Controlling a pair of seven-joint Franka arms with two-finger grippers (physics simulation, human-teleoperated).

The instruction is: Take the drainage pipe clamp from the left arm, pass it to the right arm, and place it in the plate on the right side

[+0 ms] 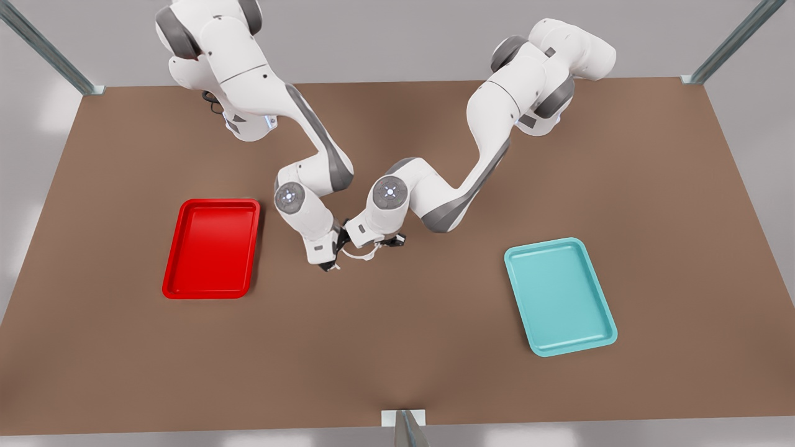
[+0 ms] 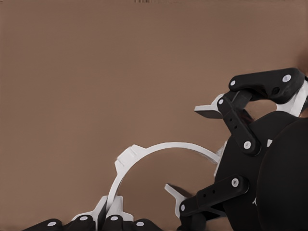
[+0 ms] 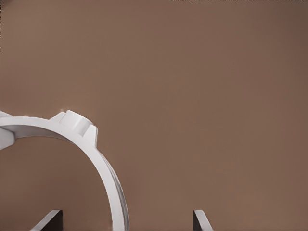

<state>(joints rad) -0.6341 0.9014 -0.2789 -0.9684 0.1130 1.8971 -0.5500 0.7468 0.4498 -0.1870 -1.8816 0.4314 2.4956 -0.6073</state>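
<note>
The drainage pipe clamp [image 1: 360,254] is a thin white arc held above the brown table between the two arms. My left gripper [image 1: 388,243], on the arm at the front view's right, is shut on one end of the clamp [image 2: 159,147]; its fingers [image 2: 113,222] pinch the strap. My right gripper [image 1: 332,261], on the arm at the front view's left, is open, and in the left wrist view this right gripper [image 2: 192,150] straddles the other end. The clamp [image 3: 96,159] curves between its spread fingertips [image 3: 198,219] without touching them. The red plate [image 1: 211,248] lies at the front view's left.
A teal tray [image 1: 559,297] lies on the table at the front view's right. Metal frame posts stand at the table's far corners, and one post [image 1: 407,428] stands at the middle of the near edge.
</note>
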